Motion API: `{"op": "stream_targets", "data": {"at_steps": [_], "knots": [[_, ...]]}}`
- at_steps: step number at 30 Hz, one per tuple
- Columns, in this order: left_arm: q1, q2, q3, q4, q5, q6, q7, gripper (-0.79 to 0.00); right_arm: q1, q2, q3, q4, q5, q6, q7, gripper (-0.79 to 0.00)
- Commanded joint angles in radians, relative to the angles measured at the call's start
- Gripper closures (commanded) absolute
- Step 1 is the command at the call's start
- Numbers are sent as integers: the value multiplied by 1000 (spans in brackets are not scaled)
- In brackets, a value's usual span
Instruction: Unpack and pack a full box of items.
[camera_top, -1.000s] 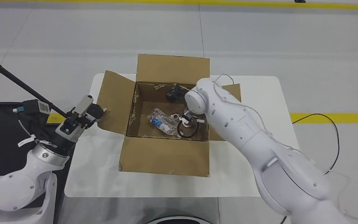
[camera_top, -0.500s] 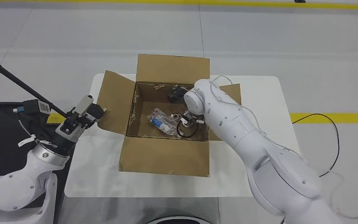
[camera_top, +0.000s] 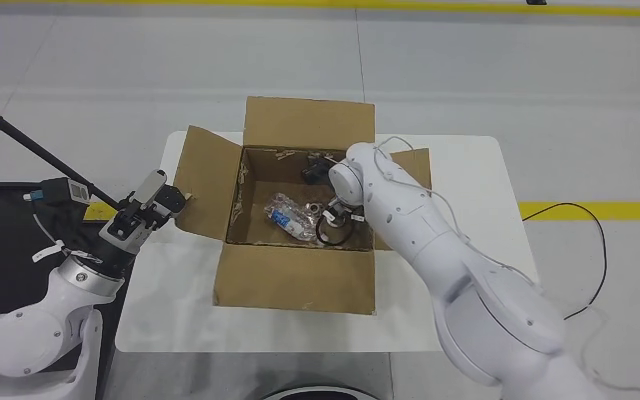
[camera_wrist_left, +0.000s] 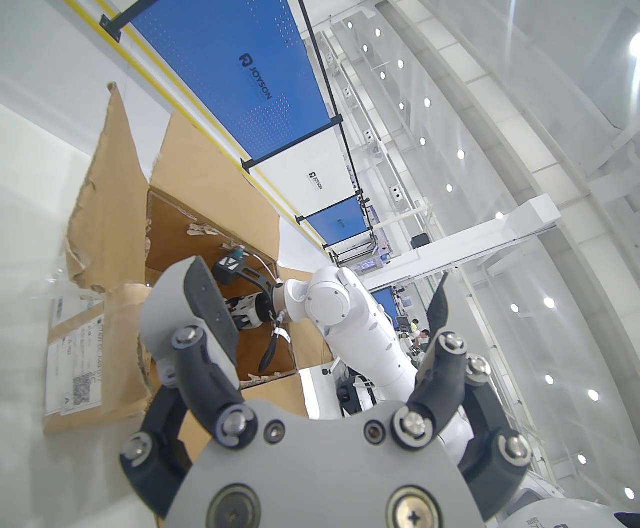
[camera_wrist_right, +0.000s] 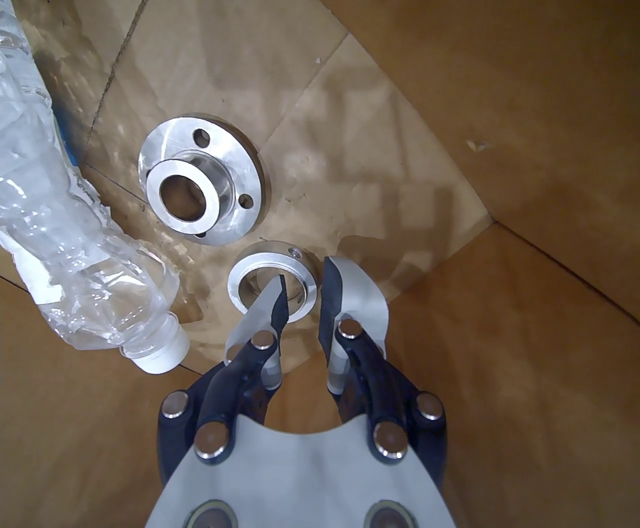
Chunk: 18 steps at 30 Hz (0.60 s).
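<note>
Unpacking step, ring (camera_wrist_right: 239, 282): my right fingers (camera_wrist_right: 280, 305) part-open astride its wall in the box (camera_wrist_right: 500, 150), left fingers (camera_wrist_left: 207, 300) spread wide; next, I judge, pinch and lift.

The white worktop (camera_top: 170, 310) is carrying one open cardboard box (camera_top: 295, 280), sitting mid-worktop, flaps spreading toward the far and left edges.

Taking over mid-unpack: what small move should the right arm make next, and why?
Probably close the right gripper: its fingers straddle the wall of the small metal ring, one inside the bore, one outside, seemingly not yet clamped, so closing should secure it.
</note>
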Motion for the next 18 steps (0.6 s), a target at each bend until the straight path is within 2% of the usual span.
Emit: {"op": "stream_targets", "data": {"at_steps": [1, 14, 16, 18], "knots": [[0, 0, 0, 0, 0, 0, 0, -785, 1, -5, 2, 12, 0, -5, -3, -222], [0, 0, 0, 0, 0, 0, 0, -785, 5, -35, 10, 73, -6, -42, -10, -222], [0, 0, 0, 0, 0, 0, 0, -785, 4, -39, 12, 82, -7, -45, -13, -206], [0, 0, 0, 0, 0, 0, 0, -785, 4, -42, 13, 89, -8, -49, -16, -123]]}}
